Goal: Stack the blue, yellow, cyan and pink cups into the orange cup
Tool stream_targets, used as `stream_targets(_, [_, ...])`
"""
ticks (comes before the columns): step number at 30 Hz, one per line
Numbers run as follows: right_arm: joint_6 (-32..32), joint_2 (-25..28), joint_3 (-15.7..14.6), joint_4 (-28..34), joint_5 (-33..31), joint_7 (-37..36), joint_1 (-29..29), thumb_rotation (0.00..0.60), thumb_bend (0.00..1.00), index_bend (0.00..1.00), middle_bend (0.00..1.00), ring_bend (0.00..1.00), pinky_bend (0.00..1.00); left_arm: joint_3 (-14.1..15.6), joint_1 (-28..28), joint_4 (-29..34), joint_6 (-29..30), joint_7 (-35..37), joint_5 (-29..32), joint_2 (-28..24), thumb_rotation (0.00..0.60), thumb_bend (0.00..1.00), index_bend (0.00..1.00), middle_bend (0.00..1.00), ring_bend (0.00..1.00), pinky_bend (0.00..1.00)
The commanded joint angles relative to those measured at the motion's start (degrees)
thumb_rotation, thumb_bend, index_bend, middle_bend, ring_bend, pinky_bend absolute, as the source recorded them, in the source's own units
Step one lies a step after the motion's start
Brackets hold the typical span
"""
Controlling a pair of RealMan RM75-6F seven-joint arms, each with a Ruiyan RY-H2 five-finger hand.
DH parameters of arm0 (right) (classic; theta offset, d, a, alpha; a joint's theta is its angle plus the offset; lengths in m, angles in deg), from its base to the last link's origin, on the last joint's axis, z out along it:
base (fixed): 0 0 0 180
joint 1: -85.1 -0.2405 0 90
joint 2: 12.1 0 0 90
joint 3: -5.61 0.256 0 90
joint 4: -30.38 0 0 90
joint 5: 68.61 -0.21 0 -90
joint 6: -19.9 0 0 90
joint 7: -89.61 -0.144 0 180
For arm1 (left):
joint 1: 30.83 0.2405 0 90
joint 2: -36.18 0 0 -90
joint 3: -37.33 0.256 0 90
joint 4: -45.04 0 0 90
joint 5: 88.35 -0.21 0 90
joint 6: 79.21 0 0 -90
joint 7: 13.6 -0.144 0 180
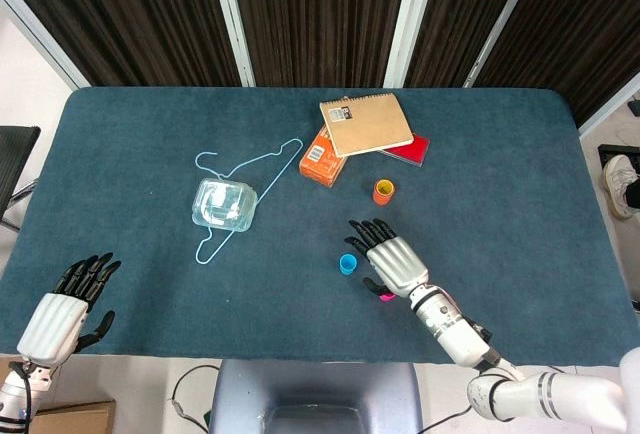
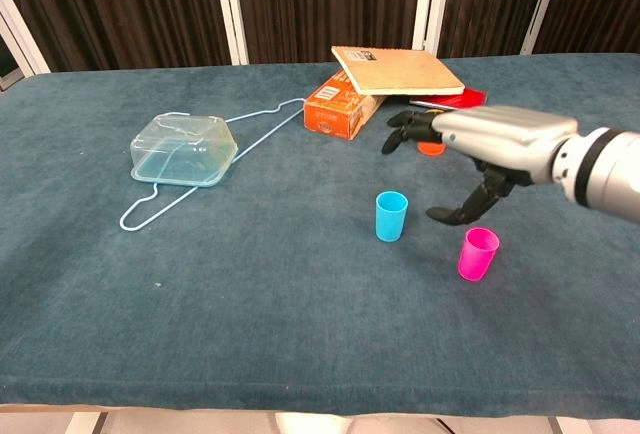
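Head view: my right robot hand (image 1: pixel 392 263) hovers with fingers spread, holding nothing, between the cyan cup (image 1: pixel 347 264) and the pink cup (image 1: pixel 386 295).
Left robot hand (image 1: pixel 62 309): fingers apart, idle off the worktop (image 1: pixel 150 144).
Orange cup (image 1: pixel 384 191): upright near the notebook (image 1: pixel 365 124), yellow showing inside.
Next grasp: I judge I should drop over one cup, close around its wall, keep it upright.

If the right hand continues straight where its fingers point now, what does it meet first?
Probably nothing near: the right hand hovers beside the cyan cup, fingers pointing toward the hanger and clear container. Height is unclear.
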Motion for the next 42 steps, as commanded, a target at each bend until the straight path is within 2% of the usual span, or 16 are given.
stream_targets(1, [1.5,-3.5,0.8,-3.5,-2.1,0.9,-1.0,0.6,0.46,0.32,0.0,0.0,0.0,0.0,0.0,0.0,0.0,0.1,0.0,0.0,0.6,0.43,0.0,0.02,0.04,0.11])
stream_targets(7, [2.3,-7.7,1.7,-7.9,-4.8,3.5,-2.5,0.6,0.46,0.38,0.0,0.0,0.0,-0.1,0.0,-0.2,0.1,0.6,0.2,-0.2,0.6,0.43,0.0,0.02,0.04,0.12])
stream_targets(18, [2.0,-10.0,2.7,-10.0,-6.9,4.5,-3.0,0.6,0.47,0.53,0.02,0.0,0.0,-0.1,0.1,-0.2,0.4,1.0,0.2,-0.4,0.6,0.43,0.0,0.02,0.04,0.12])
stream_targets(25, [-0.1,-11.4,4.4,-11.4,-6.6,2.8,-2.8,0.6,0.5,0.63,0.09,0.0,0.06,-0.2,0.2,-0.2,0.5,1.2,0.2,-0.4,0.6,0.43,0.0,0.02,0.04,0.11])
stream_targets(28, [-2.2,-11.6,6.8,-12.9,-6.4,1.8,-3.1,0.6,0.51,0.65,0.1,0.0,0.07,-0.2,0.2,-0.2,0.6,1.2,0.1,-0.4,0.6,0.43,0.0,0.02,0.04,0.11])
stream_targets(32, [-7.0,-13.3,12.5,-18.9,-5.9,0.8,-4.7,0.6,0.52,0.64,0.1,0.0,0.07,-0.1,0.2,-0.2,0.6,1.1,0.0,-0.4,0.6,0.43,0.0,0.02,0.04,0.11])
stream_targets(35, [-7.1,-14.5,16.8,-25.5,-8.8,2.3,-7.1,0.6,0.52,0.65,0.1,0.0,0.07,-0.2,0.1,-0.3,0.2,0.9,0.2,-0.3,0.6,0.43,0.0,0.02,0.04,0.12])
stream_targets(38, [-5.2,-15.2,18.9,-29.6,-12.8,4.9,-8.8,0.6,0.52,0.65,0.1,0.0,0.07,-0.2,-0.1,-0.3,-0.3,0.6,0.3,-0.1,0.6,0.43,0.0,0.02,0.04,0.11])
stream_targets(42, [-3.4,-16.1,19.4,-33.0,-15.4,5.7,-9.5,0.6,0.52,0.64,0.1,0.0,0.07,-0.2,-0.3,-0.2,-0.7,0.3,0.5,0.0,0.6,0.43,0.0,0.02,0.04,0.11])
